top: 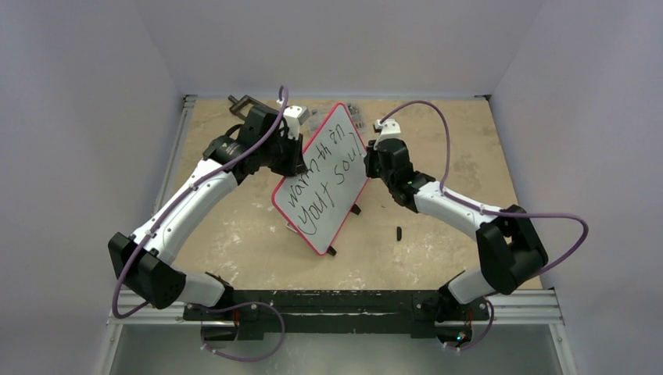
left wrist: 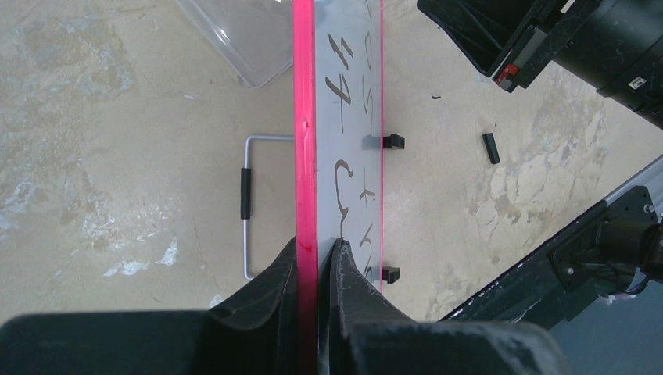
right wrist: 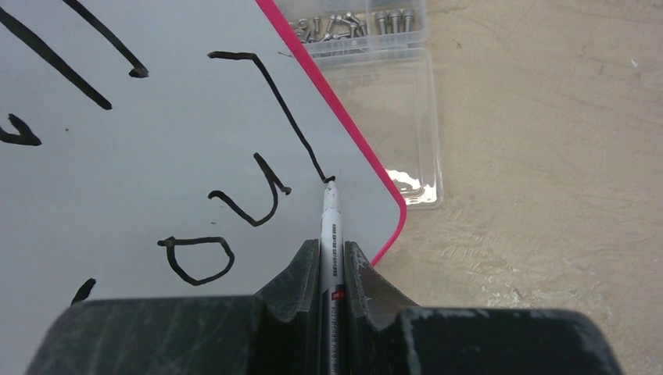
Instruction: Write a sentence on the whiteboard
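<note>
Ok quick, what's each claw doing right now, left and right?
Left claw: closed, gripping the whiteboard by its red edge.
Right claw: closed, holding a marker, tip at the board.

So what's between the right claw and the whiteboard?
A marker. The right claw is shut on it, and its tip touches the whiteboard near the corner. The right wrist view shows it best.

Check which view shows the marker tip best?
Right wrist: the marker, clamped in the right gripper, has its tip touching the whiteboard at a stroke's end. Top external is too small to show it; left wrist shows no marker.
</note>
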